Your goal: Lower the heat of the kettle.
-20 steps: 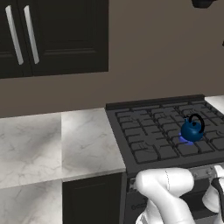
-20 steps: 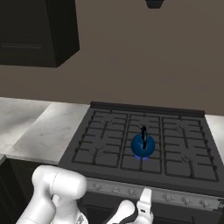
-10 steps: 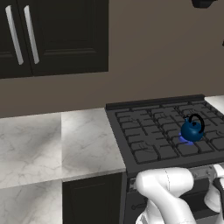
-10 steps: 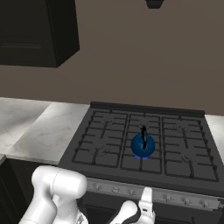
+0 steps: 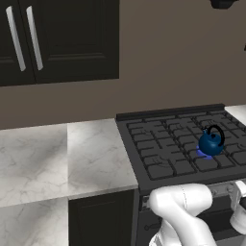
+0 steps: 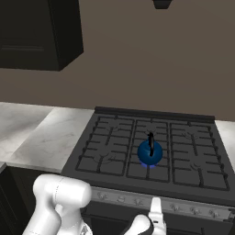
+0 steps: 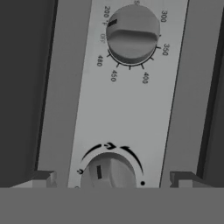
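The small glossy blue kettle (image 5: 210, 142) (image 6: 149, 152) stands on a front-middle burner of the black stove (image 6: 114, 151), and a blue glow shows under it. Low in front of the stove's silver control panel (image 6: 193, 209) my gripper (image 6: 156, 215) (image 7: 113, 178) is open. In the hand view a grey burner knob (image 7: 108, 171) sits between my two fingertips (image 7: 43, 178), apart from both. A larger dial (image 7: 132, 33) ringed with temperature numbers is further along the panel.
A marble counter (image 5: 57, 158) runs to the left of the stove, with dark cabinets (image 5: 57, 38) above and below it. A row of small knobs (image 6: 120, 198) lines the stove front. A dark hood (image 6: 161, 3) hangs overhead.
The jaws have spread a touch wider. The hand has edged slightly to the right along the stove's front panel. The kettle has not moved.
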Available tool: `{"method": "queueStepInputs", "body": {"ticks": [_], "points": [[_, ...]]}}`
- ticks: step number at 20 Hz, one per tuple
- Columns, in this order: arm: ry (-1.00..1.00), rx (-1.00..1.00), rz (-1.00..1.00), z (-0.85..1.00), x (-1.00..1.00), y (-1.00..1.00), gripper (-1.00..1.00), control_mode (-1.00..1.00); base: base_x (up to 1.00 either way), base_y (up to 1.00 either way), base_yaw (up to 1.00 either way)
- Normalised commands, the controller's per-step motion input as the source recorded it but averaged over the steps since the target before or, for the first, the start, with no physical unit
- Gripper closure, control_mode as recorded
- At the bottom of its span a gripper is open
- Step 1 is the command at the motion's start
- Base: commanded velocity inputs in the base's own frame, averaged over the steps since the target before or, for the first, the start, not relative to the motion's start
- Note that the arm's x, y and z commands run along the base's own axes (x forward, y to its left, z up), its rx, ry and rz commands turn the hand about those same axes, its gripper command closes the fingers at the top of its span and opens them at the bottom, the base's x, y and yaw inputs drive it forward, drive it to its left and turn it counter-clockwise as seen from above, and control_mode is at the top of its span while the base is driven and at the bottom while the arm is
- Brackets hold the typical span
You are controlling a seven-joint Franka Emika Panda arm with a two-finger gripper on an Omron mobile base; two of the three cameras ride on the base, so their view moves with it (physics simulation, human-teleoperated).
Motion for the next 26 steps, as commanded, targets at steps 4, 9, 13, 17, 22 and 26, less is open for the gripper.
{"method": "queueStepInputs", "body": {"ticks": [4,9,13,17,22,26], "points": [[0.00,0.00,0.05,-0.06,0.18,0.00,-1.00,-1.00,0.00,0.00,0.00],[0.00,0.00,0.04,-0.09,0.20,0.00,-1.00,-1.00,0.00,0.00,0.00],[0.00,0.00,0.04,-0.12,0.20,0.00,-1.00,-1.00,0.00,0.00,0.00],[0.00,0.00,0.03,-0.11,0.16,0.00,-1.00,-1.00,0.00,0.00,0.00],[0.00,0.00,0.01,-0.11,0.17,0.00,-1.00,-1.00,0.00,0.00,0.00],[0.00,0.00,0.00,-0.14,0.14,0.06,-1.00,-1.00,0.00,0.00,0.00]]}}
